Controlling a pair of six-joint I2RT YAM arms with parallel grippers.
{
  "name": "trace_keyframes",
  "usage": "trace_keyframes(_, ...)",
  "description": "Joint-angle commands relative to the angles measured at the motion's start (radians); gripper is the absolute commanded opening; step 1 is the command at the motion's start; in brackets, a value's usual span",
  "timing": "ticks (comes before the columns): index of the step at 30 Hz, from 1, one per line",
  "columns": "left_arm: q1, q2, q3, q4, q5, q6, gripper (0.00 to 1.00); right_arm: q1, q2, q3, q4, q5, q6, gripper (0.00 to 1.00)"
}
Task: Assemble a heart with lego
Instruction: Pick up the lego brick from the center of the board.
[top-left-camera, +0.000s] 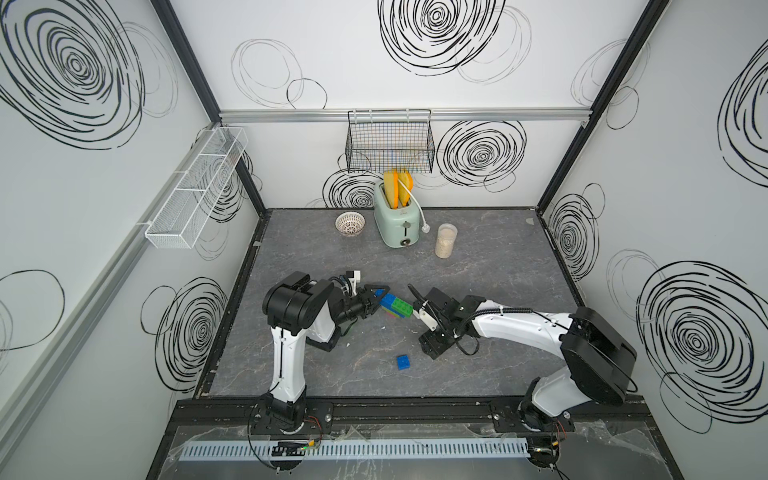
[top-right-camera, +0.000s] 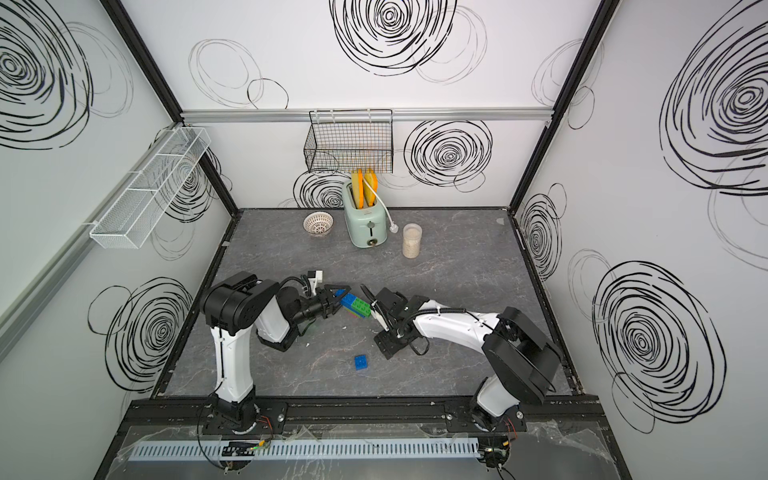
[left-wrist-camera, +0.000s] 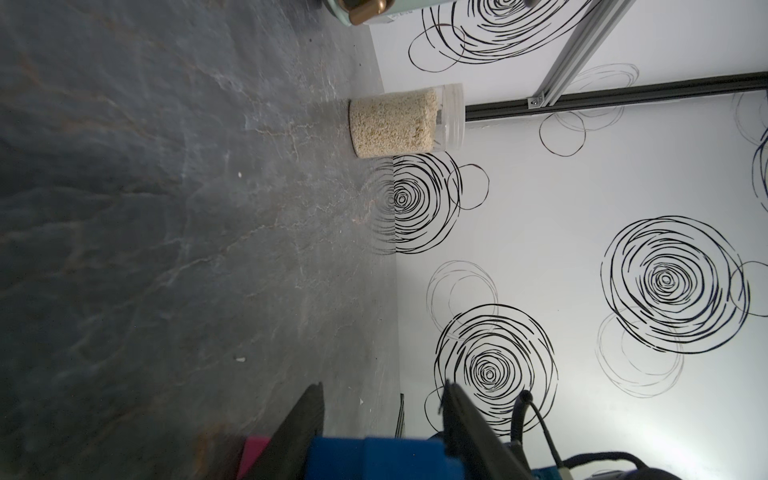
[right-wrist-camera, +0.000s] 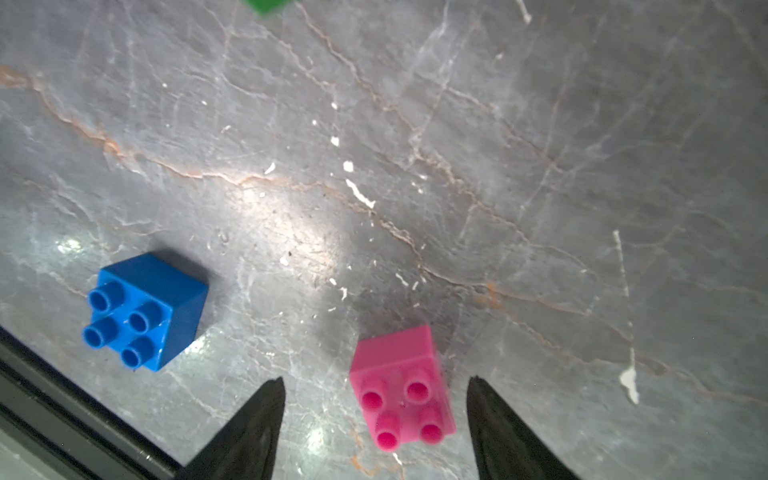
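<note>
Pink brick lies between the right gripper's spread fingers

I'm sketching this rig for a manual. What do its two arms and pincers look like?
The left arm and right arm have white link shells and bulky black joint housings. A black corrugated cable runs along the right arm. The left pincer and right pincer are black, each with two tapering, pointed fingers.

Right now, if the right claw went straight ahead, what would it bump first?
Probably the pink square studded plastic brick, lying ahead between the tips of the open right claw; depth is hard to judge.
</note>
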Motion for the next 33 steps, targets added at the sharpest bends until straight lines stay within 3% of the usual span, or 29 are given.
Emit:
trace_keyframes(1, 0.012, -0.012, -0.013, 0.209, 0.011, -0.009, 0.49, -0.004, 0.009, -0.01, 0.014, 0.02, 0.006, 0.62)
trace_keyframes(6, 0.012, -0.006, -0.01, 0.209, 0.01, -0.01, 0.49, 0.005, -0.002, -0.026, 0.005, 0.038, 0.022, 0.51)
trace_keyframes(12, 0.014, -0.005, -0.008, 0.209, 0.011, -0.012, 0.49, 0.026, 0.002, -0.042, 0.006, 0.042, 0.037, 0.54)
trace_keyframes(22, 0.013, -0.001, -0.009, 0.209, 0.012, -0.009, 0.5, 0.041, -0.013, -0.053, 0.008, 0.057, 0.052, 0.35)
trace_keyframes(33, 0.014, -0.001, -0.012, 0.209, 0.009, -0.014, 0.75, -0.012, -0.062, 0.034, -0.036, 0.049, -0.011, 0.27)
